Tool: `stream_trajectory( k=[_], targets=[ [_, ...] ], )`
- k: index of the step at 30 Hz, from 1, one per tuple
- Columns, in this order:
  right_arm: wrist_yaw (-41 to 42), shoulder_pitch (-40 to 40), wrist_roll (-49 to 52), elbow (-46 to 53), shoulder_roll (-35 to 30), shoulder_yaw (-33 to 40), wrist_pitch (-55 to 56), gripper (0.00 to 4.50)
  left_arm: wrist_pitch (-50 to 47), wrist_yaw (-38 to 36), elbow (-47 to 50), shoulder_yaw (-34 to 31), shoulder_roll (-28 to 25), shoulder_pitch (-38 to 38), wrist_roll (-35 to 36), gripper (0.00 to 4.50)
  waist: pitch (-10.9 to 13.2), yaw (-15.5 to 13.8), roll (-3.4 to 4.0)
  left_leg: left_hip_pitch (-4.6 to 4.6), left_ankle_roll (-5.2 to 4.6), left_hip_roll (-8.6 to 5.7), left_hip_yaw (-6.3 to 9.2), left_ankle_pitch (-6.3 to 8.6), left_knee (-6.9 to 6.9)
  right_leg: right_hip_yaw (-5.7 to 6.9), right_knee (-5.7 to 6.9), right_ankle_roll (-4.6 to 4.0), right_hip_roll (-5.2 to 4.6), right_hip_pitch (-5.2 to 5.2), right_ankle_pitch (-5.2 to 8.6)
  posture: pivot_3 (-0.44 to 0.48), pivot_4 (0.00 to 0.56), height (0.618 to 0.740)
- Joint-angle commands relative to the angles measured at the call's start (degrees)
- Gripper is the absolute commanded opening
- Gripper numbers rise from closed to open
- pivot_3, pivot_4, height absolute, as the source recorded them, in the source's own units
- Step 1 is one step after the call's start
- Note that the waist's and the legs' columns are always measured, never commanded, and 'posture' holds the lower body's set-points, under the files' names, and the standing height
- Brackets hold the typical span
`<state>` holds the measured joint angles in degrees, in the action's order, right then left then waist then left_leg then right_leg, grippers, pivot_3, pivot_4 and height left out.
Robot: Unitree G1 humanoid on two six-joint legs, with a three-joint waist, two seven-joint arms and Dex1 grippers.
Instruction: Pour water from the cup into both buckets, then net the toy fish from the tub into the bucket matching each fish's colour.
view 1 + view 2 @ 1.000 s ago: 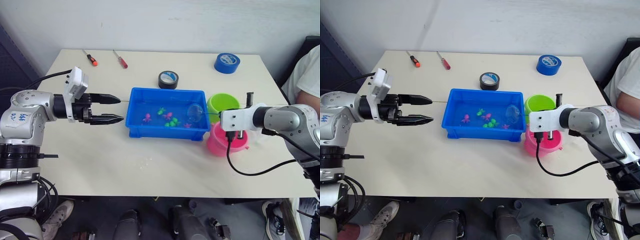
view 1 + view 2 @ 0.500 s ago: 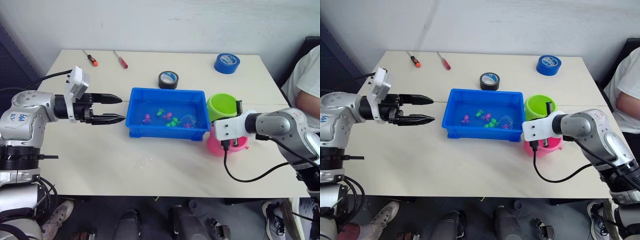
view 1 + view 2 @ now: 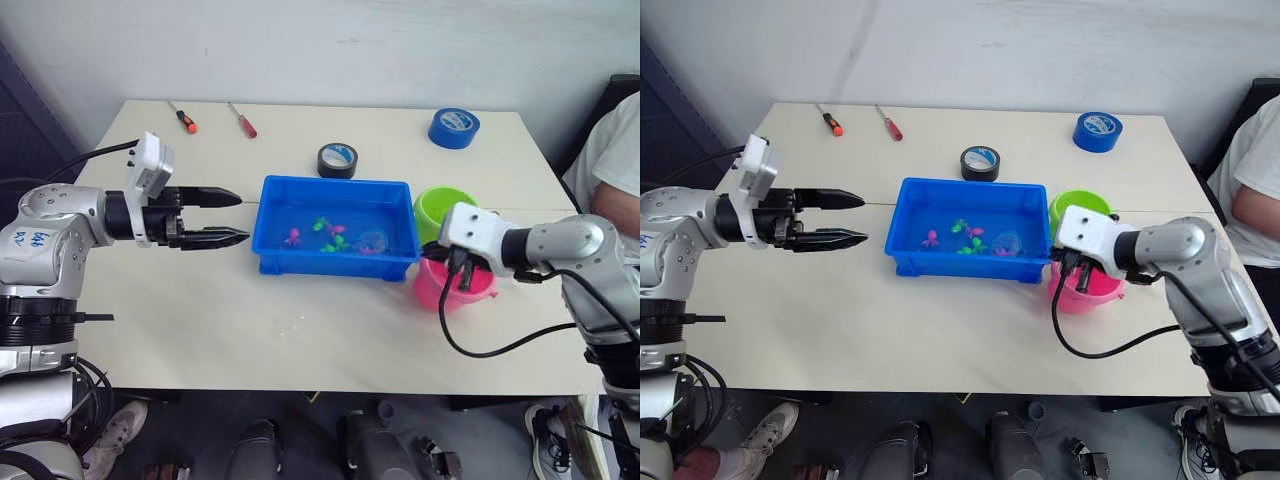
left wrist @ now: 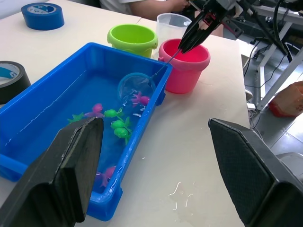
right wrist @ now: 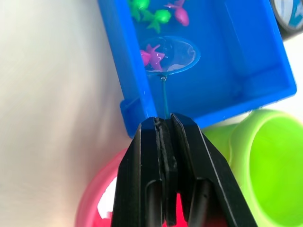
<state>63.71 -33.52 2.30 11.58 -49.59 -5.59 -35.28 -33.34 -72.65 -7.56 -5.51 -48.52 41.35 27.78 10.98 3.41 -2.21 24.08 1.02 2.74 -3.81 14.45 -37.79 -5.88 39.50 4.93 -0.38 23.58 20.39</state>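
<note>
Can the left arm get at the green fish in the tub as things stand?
Probably yes: the left end effector is open beside the tub, whose top is open, though the right end effector's net sits near the green fish.

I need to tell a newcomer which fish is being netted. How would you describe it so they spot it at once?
Look in the blue tub at mid-table, at its end nearest the pink bucket. There the net, held by the right gripper, lies in the water. The magenta fish at its hoop is the one; the others lie loose.

Cup partly behind pink bucket
</note>
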Motion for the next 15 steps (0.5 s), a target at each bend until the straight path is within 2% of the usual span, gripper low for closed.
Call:
stream_trajectory(
  k=[1,5,15],
  targets=[
    [-0.8,-1.4,4.3,2.9,0.7,2.1,-6.8,0.0,0.1,-0.1,0.9,-1.1,-1.0,0.9,0.7,3.87,0.0,0.0,0.0,0.0,0.0,0.0,0.0,0.0,0.0,0.0,0.0,0.0,0.0,0.0,0.0,0.0,0.15,0.734],
    [-5.0,-2.9,6.2,1.8,3.7,2.9,-12.3,0.0,0.1,-0.3,0.4,-1.1,-1.1,0.9,0.7,3.87,0.0,0.0,0.0,0.01,-0.01,-0.01,-0.01,0.0,0.0,-0.02,-0.01,0.0,0.01,0.01,0.0,0.0,0.15,0.734],
    [-11.5,-5.9,11.0,1.0,8.4,5.8,-16.2,0.0,1.4,-0.8,-2.4,-1.3,-1.1,1.0,0.2,3.87,0.0,-0.1,0.0,0.02,-0.01,0.0,-0.01,0.01,0.01,-0.02,-0.01,-0.01,0.02,0.02,0.0,0.0,0.15,0.734]
  ],
)
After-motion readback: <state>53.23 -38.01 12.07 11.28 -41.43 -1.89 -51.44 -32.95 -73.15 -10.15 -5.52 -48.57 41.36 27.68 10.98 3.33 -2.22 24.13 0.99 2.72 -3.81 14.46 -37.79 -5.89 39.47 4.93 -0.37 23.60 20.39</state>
